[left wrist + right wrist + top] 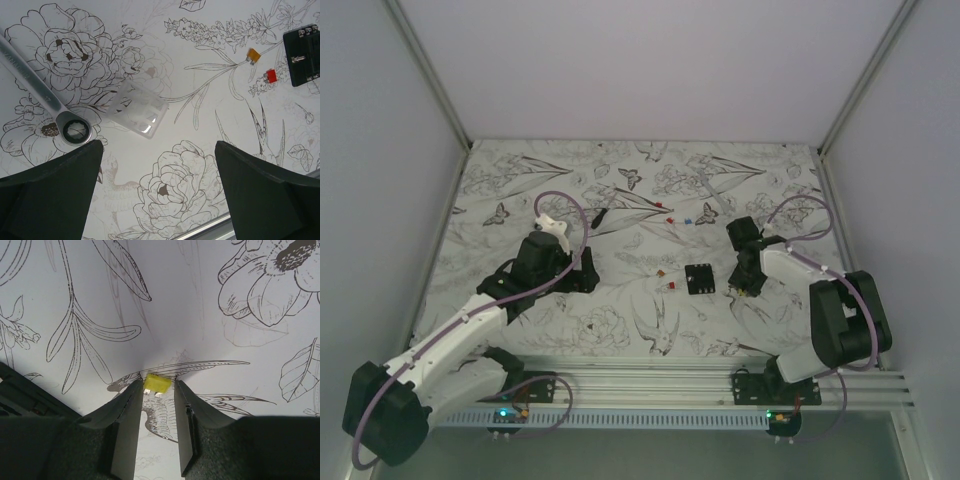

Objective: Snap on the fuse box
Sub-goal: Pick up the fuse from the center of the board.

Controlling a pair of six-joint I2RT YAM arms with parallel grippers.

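Right gripper [159,390]: lowered to the flowered table cover [520,190], jaws drawn narrow with a small yellow fuse [157,382] lying between the fingertips; whether they press it cannot be told. Nothing else stands between the fingers. The fuse box [700,278] lies flat on the cover just to the left of this gripper in the overhead view, apart from it, between the two arms and nearer the right one. Left gripper [160,200]: jaws spread wide, holding nothing, hovering above the cover. Ahead of it lie a clear plastic lid [137,109] and, just beside that, a ratchet wrench [45,95]. Farther off, an orange fuse [254,55] and a red fuse [270,75] lie loose near the fuse box. The contents of the box's slots are too small to make out.
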